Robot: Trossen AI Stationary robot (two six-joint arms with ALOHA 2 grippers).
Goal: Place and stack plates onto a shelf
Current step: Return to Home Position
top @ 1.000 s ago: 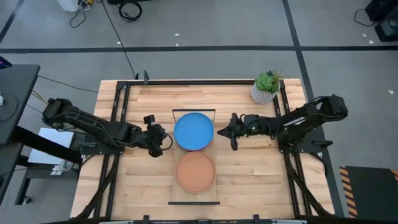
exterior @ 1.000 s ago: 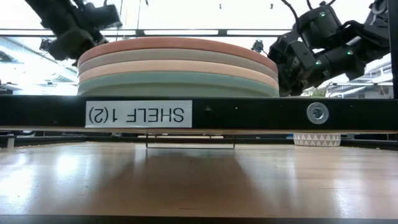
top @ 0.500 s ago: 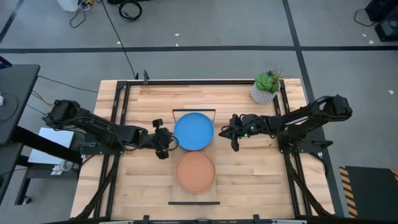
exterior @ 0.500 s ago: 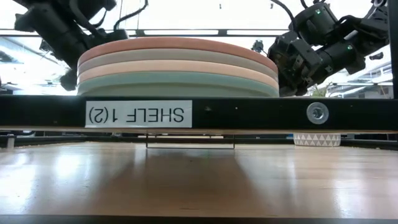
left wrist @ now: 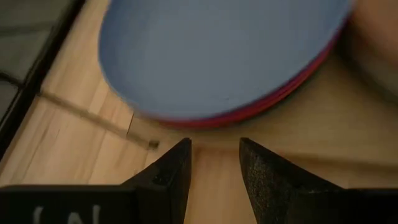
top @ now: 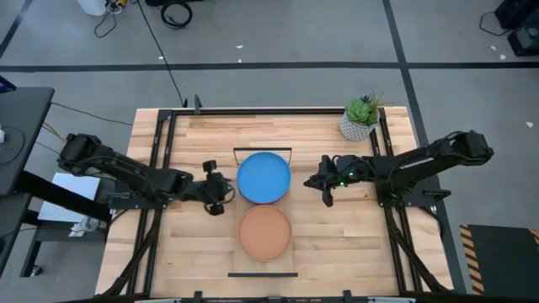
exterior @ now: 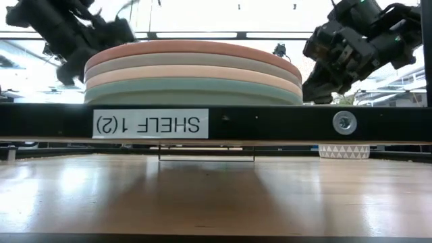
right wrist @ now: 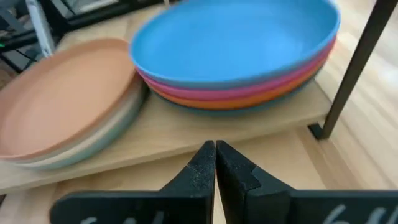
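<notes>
Two stacks of plates rest on the light-wood shelf, which runs from the table's far side toward its near side. The far stack is topped by a blue plate, with magenta, orange and dark teal under it. The near stack is topped by a tan-orange plate; grey, cream and light teal plates lie below it. My left gripper hovers open just left of the blue stack, its fingers pointing at the stack's rim. My right gripper is shut, right of the same stack, clear of it.
A white-potted green plant stands near the table's far right corner. Thin black wire frames stand at the shelf's short ends. Black rails run along the table's left and right sides. Bare slatted wood lies either side of the shelf.
My right gripper has drawn back from the blue stack toward the table's right edge, staying shut. My left gripper has shifted a little toward the shelf and the near edge. The plates have not moved.
</notes>
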